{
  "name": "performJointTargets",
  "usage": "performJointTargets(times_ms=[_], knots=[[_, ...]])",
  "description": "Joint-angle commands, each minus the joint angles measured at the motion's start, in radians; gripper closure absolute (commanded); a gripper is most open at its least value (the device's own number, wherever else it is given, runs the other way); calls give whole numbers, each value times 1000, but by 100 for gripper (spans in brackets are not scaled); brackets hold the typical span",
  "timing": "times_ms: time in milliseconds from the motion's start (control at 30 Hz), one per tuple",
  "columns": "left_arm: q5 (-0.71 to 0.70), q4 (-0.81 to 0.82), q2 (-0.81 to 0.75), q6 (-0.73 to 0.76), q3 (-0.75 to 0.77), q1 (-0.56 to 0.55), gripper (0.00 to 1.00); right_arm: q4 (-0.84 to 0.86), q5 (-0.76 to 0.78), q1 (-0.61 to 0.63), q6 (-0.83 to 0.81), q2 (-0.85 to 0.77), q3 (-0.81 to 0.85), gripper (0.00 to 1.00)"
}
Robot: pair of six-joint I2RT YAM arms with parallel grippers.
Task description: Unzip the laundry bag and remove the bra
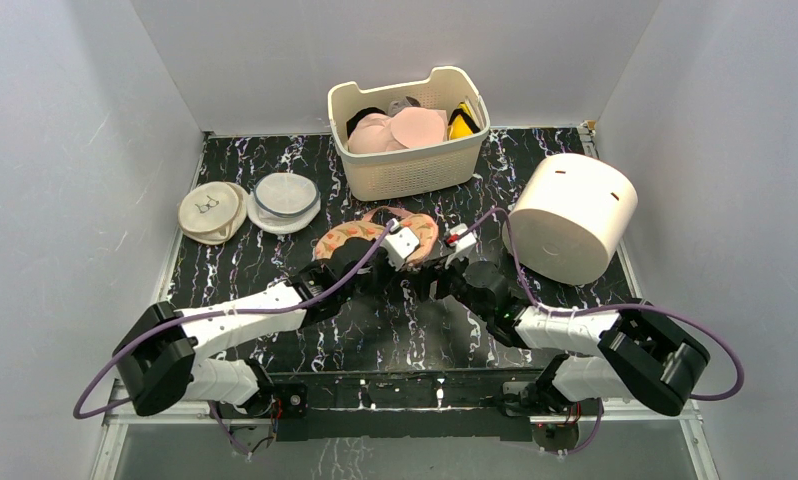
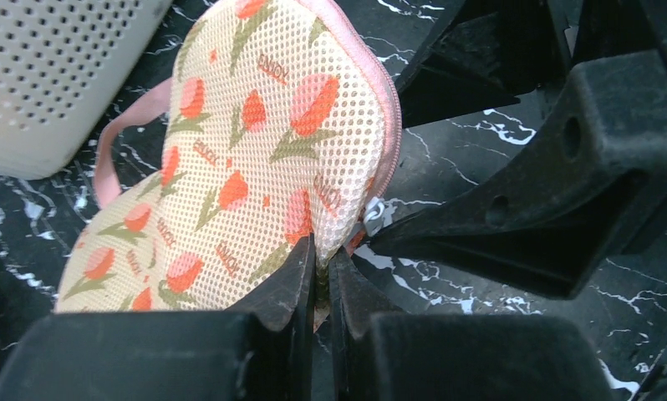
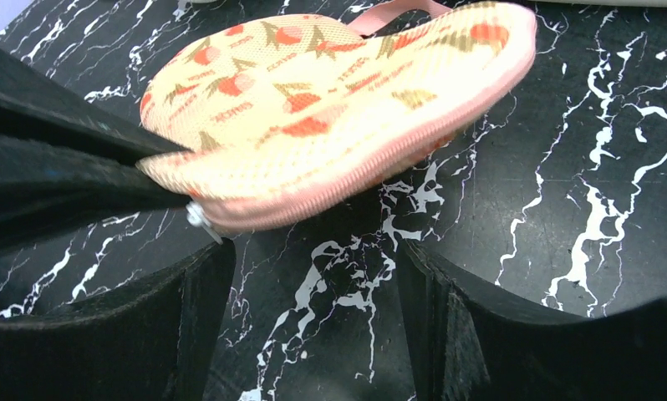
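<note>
Pinching the near edge of the laundry bag point(image 1: 347, 238), the left gripper point(image 2: 322, 255) is clenched tight on the mesh cloth beside the pink zipper seam. The bag lies mid-table on the black marbled table point(image 1: 275, 265), just near of the cream basket point(image 1: 415, 172), with its pink loop point(image 2: 113, 150) pointing towards the basket. The pinched edge is raised slightly off the surface. The right gripper point(image 3: 313, 251) sits close on the right, jaws spread and grasping nothing, with the small silver zipper pull point(image 3: 198, 217) just beyond its left finger.
</note>
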Motion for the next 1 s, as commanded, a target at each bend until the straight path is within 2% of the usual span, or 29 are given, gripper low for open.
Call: performJointTargets(times_ms=[0,100,167,267,333,400,533,667,833,967], knots=[[67,-24,46,-78,60,8,100,119,67,3,60,26,33,30],[87,-46,77,-88,81,9,100,120,86,6,62,5,10,28],[90,-65,81,-111,94,11,100,136,98,8,47,-21,-60,22],[105,-39,69,-181,86,33,100,123,-48,29,-147,-68,-79,14],[123,-43,72,-213,98,46,100,100,-27,68,-272,-120,-98,9],[137,-61,76,-263,114,64,100,140,-32,85,-389,-178,-144,8],[170,-93,77,-299,144,82,100,264,-80,88,-579,-249,-213,14],[169,-117,61,-308,155,84,100,394,-106,89,-734,-198,-220,27],[164,-130,50,-309,159,87,100,508,-177,89,-906,-81,-163,29],[161,-137,39,-301,161,88,100,534,-175,88,-976,-9,-106,32]])
